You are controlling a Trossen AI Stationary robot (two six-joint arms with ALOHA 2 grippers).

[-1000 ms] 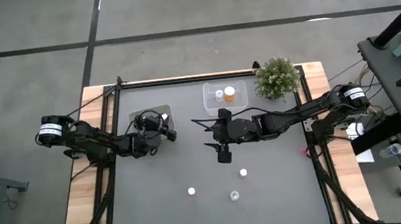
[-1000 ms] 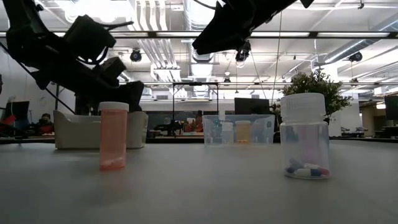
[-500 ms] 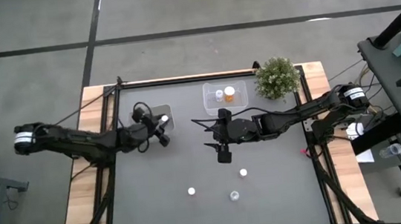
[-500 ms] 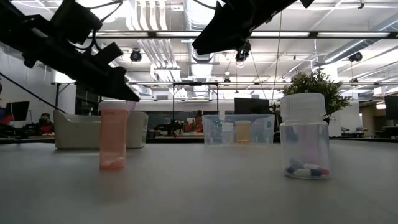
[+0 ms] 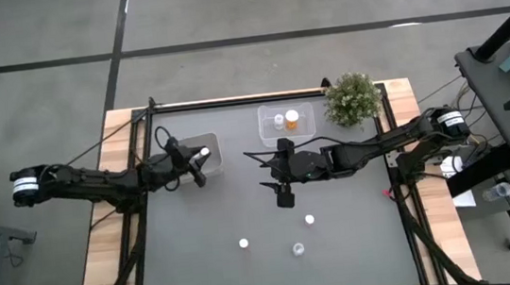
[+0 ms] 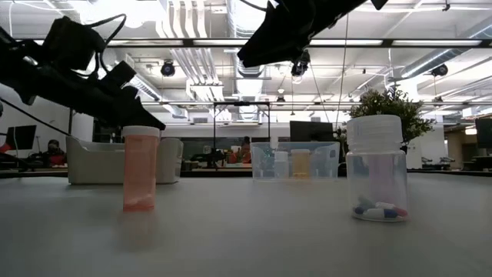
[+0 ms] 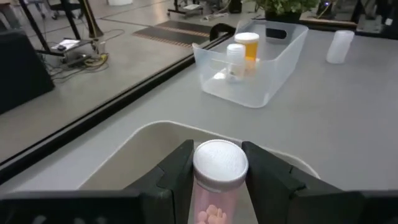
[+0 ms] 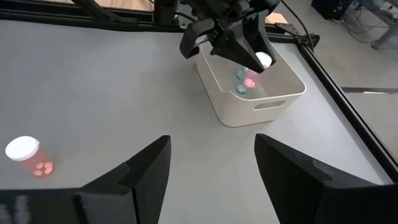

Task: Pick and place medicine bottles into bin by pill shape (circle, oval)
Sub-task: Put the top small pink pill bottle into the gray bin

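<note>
On the bench, two bottles were seen in the clear bin at 12 o'clock. A pink-pill bottle was held clenched in the left pincer over the white bin at 10 o'clock, not yet dropped. Three bottles remained near 6 o'clock, with open room around them. The right pincer hung released at centre.

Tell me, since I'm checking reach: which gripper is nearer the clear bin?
Right. The right gripper hovers just in front of the clear bin; the left gripper holds a bottle over the white bin.
</note>
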